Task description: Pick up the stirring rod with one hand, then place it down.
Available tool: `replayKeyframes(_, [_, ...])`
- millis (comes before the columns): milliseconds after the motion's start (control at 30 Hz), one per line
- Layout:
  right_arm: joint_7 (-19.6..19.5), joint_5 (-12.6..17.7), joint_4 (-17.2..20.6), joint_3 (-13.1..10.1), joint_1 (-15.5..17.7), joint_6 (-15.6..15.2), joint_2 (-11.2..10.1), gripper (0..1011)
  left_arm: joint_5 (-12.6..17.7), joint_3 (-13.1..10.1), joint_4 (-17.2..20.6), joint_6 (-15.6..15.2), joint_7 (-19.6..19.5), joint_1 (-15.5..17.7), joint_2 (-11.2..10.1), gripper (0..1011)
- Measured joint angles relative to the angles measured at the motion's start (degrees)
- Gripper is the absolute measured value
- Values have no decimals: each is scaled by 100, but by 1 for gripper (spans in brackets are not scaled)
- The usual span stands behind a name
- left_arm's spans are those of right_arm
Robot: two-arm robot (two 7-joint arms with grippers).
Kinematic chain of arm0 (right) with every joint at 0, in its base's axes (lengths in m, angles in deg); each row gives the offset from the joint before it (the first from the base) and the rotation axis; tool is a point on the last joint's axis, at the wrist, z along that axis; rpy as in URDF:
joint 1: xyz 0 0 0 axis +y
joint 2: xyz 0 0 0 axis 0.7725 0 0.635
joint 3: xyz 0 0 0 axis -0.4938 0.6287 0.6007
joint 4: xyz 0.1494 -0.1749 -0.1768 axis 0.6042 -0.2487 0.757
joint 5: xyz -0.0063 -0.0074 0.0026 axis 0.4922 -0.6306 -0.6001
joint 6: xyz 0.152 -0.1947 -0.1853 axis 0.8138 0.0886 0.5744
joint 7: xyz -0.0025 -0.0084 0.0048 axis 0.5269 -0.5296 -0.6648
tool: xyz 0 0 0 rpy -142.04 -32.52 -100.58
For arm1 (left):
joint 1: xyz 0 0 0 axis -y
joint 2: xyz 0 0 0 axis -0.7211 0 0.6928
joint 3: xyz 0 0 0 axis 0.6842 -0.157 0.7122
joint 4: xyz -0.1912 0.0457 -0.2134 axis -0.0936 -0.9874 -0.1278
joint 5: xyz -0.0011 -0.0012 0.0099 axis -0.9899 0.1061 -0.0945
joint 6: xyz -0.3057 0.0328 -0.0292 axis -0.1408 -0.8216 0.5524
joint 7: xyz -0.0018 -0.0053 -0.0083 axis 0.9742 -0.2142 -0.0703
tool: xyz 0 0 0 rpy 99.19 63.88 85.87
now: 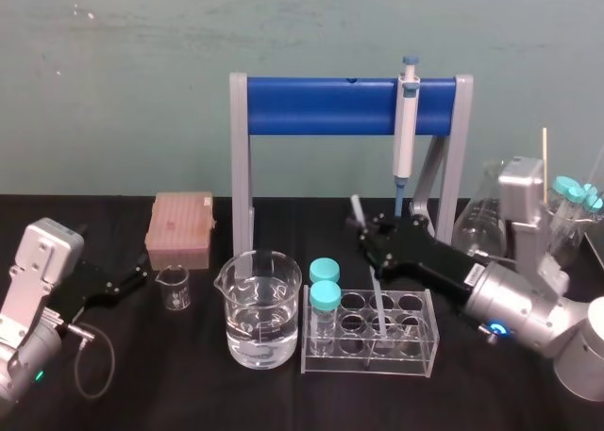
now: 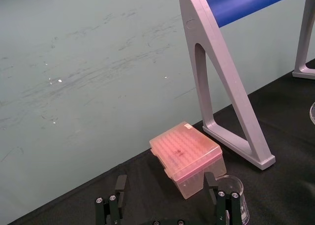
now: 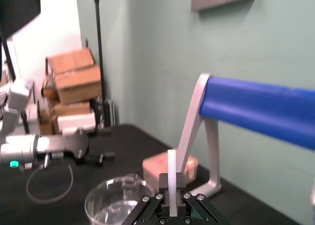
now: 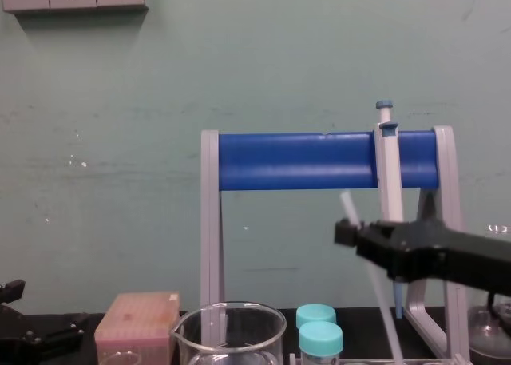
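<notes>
Clamping rod near top in jaws of right gripper, centre right. Light, stiff, slick, probably brittle: gentle grip. Left gripper lower left, jaws apart.

one stirring rod, one pipette, two beakers, two teal-capped vials in one tube rack, one pink tip box.

right gripper holds the tilted stirring rod before the blue stand.
</notes>
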Motion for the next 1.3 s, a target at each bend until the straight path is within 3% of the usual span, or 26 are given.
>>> replayKeyframes(200, [-21,262,336,-336,234,251,-3,70,0,0,0,0,0,0,0,1000])
replayKeyframes(333, [-41,489,591,-560,272,270,-4,70,0,0,0,0,0,0,0,1000])
replayKeyframes(533, [-232,561,820,-798,217,266,-44,70,0,0,0,0,0,0,0,1000])
replayKeyframes(1300, [-310,379,751,-926,142,212,-81,70,0,0,0,0,0,0,0,1000])
